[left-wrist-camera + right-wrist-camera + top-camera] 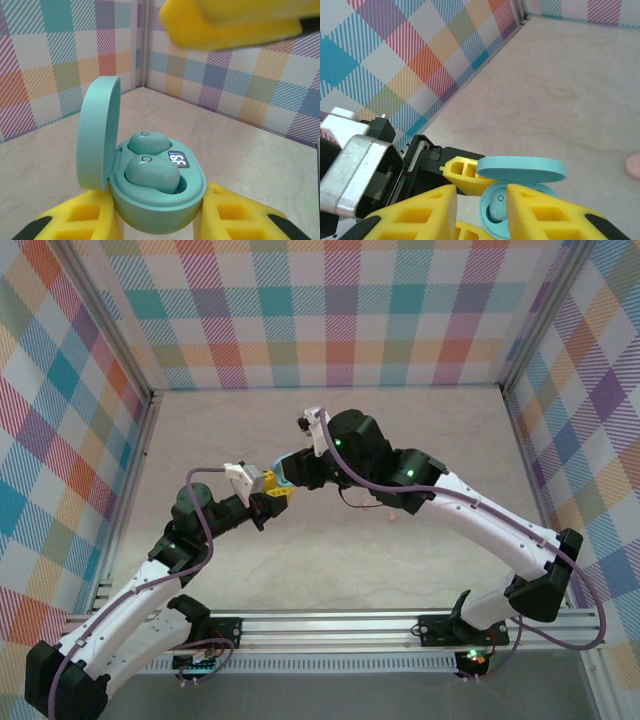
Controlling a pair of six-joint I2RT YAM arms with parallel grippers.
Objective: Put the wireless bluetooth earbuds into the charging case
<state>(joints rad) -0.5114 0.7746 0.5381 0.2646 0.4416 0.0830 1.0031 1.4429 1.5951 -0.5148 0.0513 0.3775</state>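
Note:
A light blue oval charging case [159, 202] is held off the table, its lid [98, 132] standing open on the left. My left gripper [157, 212] is shut on its body, a yellow finger [82, 217] on each side. Two light blue earbuds lie in the case: the far one [148, 142] sits in its well, while the near one [151, 172] rests tilted in its well. My right gripper [481, 196] hovers open just above the case [517, 170], nothing between its fingers. One earbud [496, 204] shows between them. From above, both grippers [270, 497] [291, 477] meet mid-table.
A tiny salmon pink object [392, 520] lies on the beige table right of the grippers, and shows at the edge of the right wrist view [634, 166]. Plaid walls [330, 315] enclose the table on three sides. The case's small display [178, 160] is lit.

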